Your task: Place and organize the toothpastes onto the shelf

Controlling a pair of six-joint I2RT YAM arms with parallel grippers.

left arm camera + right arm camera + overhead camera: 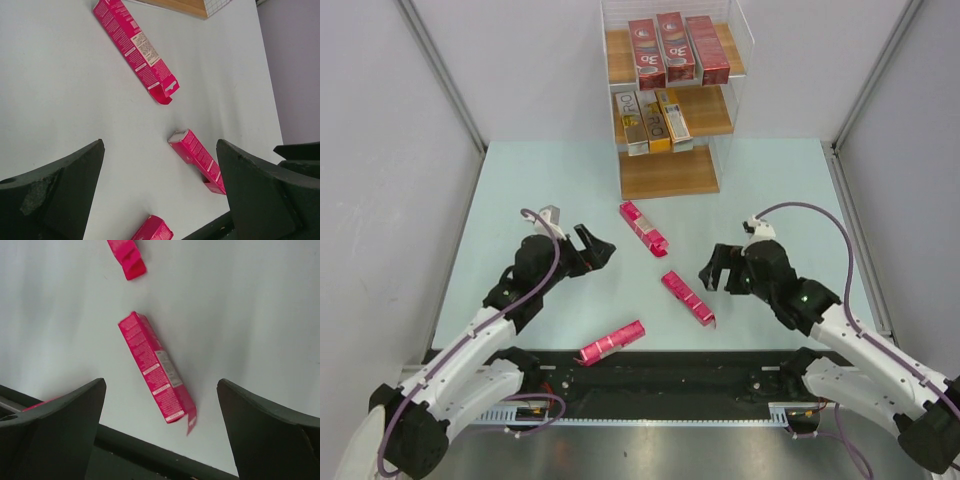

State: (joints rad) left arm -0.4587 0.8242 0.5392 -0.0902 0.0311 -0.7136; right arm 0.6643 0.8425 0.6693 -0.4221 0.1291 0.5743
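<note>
Left fingers [55,195] and right fingers [55,430] gape empty; nearest pink carton [154,230] cropped in left wrist view

Three dark red cartons [675,45], three gold-silver cartons [653,122], three pink cartons [687,297].

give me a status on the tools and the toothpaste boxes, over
Tools open, empty: left tool, right tool. Loose on table: far pink box, middle pink box, near pink box. Nothing blocks the shelf.
</note>
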